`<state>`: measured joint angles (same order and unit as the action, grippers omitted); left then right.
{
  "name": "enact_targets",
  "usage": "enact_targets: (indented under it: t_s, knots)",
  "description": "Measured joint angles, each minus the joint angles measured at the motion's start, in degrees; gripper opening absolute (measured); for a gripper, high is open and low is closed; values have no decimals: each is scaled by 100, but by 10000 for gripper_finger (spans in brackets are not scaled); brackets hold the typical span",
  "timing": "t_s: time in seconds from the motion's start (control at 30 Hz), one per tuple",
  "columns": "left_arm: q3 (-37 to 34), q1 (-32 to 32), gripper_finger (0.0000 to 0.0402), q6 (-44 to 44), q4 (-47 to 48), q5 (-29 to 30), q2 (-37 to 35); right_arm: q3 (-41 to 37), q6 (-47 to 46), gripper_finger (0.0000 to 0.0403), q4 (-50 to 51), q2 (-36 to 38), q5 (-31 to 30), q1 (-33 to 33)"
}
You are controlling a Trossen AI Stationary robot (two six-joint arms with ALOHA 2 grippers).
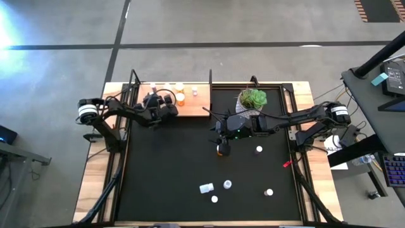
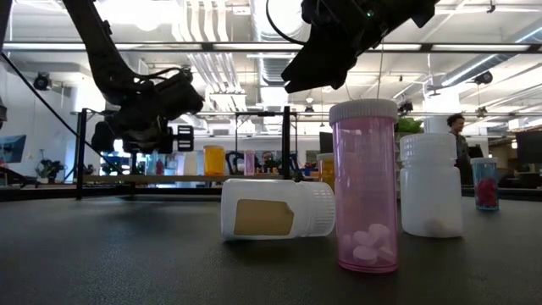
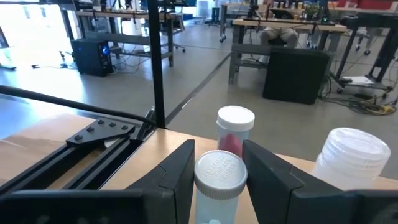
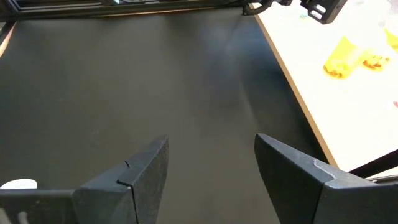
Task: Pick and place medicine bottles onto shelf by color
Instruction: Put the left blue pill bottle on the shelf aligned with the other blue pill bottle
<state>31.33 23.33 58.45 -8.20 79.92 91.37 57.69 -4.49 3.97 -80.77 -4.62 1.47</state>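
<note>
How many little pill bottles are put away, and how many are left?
A few small bottles, two orange, already stand on the light-wood shelf. The left gripper holds a white-capped bottle over it. The right gripper hovers open above the black mat, where about six white-capped bottles wait.

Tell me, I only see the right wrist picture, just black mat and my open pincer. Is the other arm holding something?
Observer: Yes. The left pincer grips a white-capped bottle.
Operator: Where is it?
Observer: Over the shelf, beside an orange bottle standing there.
Operator: Any bottles out there for me?
Observer: Several stand on the mat, and one white bottle lies on its side.
</note>
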Motion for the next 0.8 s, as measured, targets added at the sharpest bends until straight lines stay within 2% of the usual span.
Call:
enact_targets:
  t_s: [0.17,0.8]
  knots:
    - [46,34,107,-632,-379,-20,0,0,-2,228,0,0,-1,1]
    - [61,144,107,-623,-516,-36,162,0,-2,228,1,0,0,0]
